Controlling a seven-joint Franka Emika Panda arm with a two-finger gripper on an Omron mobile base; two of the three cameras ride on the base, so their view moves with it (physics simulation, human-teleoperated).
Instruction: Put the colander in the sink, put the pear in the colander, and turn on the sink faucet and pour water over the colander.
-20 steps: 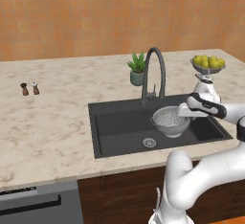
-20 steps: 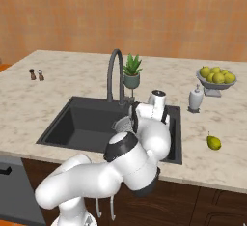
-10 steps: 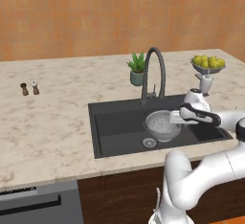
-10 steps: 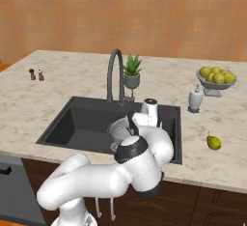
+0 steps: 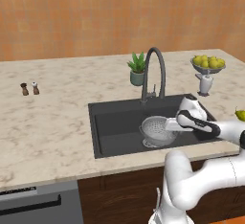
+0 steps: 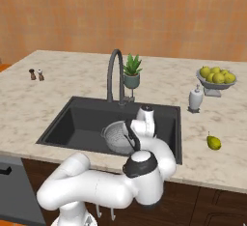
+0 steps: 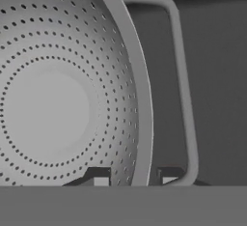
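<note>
Grey pierced metal colander (image 5: 157,130), rigid and likely light, claw (image 7: 134,176) pinching its rim by the loop handle (image 7: 181,82), low in the sink (image 5: 117,129).

The colander (image 5: 155,129) is pale grey metal, dotted all over with rings of small dark holes. The sink (image 5: 115,127) is matte black, the sink faucet (image 5: 154,72) dark grey. The pear (image 6: 213,142) is yellow-green. The worktop (image 5: 57,117) is cream marble with tan veining, against an orange mottled wall (image 5: 95,17). Yellow fruits (image 6: 215,74) fill a grey bowl (image 6: 214,86).
</note>
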